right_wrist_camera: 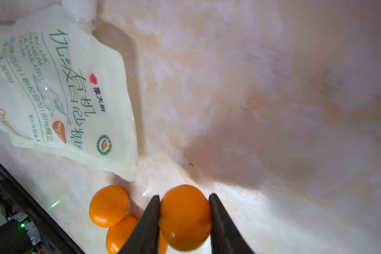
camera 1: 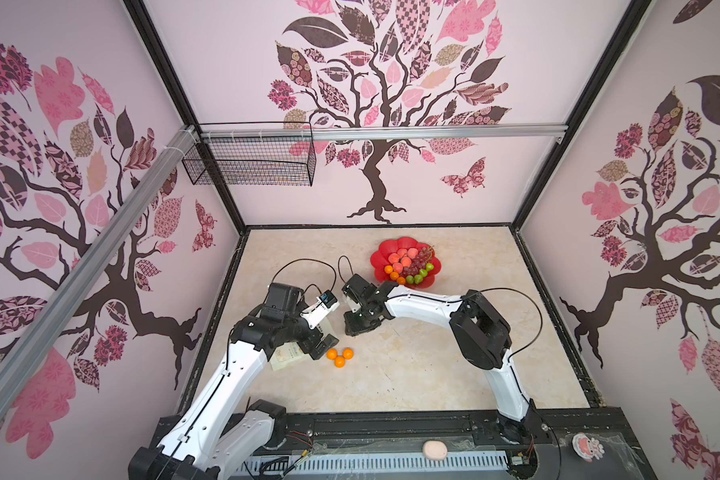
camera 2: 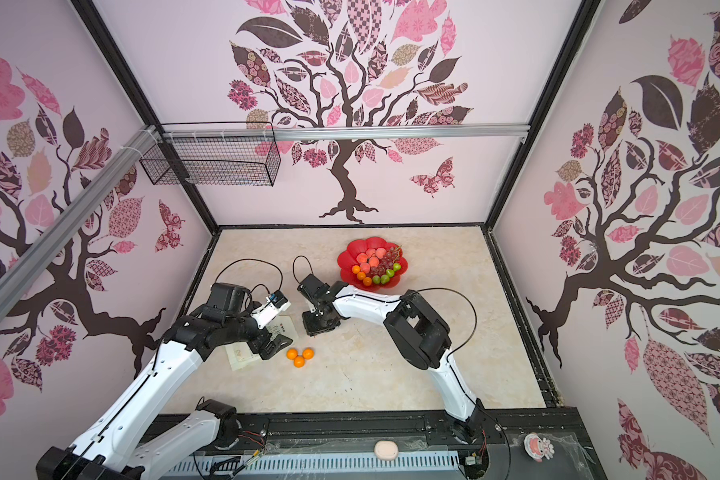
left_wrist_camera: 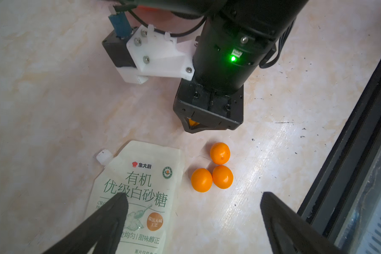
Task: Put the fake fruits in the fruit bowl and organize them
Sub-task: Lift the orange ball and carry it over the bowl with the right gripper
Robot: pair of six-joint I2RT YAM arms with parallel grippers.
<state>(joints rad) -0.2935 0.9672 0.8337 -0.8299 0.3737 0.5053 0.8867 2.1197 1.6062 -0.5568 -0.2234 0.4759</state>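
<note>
My right gripper (right_wrist_camera: 184,196) is shut on one orange (right_wrist_camera: 185,217), which it holds just above the table; its body hides this fruit in both top views (camera 1: 352,328). Three loose oranges (camera 1: 339,356) lie bunched on the table beside it, also in the left wrist view (left_wrist_camera: 220,153). My left gripper (left_wrist_camera: 194,196) is open and holds nothing. One finger is over the white pouch, the other over bare table, just short of the oranges. The red fruit bowl (camera 1: 381,257) at the back holds peaches (camera 1: 402,255), a grape bunch (camera 1: 420,257), small green fruits (camera 1: 422,274) and oranges (camera 1: 388,269).
A flat white printed pouch (left_wrist_camera: 141,187) lies under the left gripper, touching none of the oranges. A black wire basket (camera 1: 250,162) hangs on the back rail. The black front rail (camera 1: 391,424) borders the table, with a pink oval object (camera 1: 435,450) in front of it.
</note>
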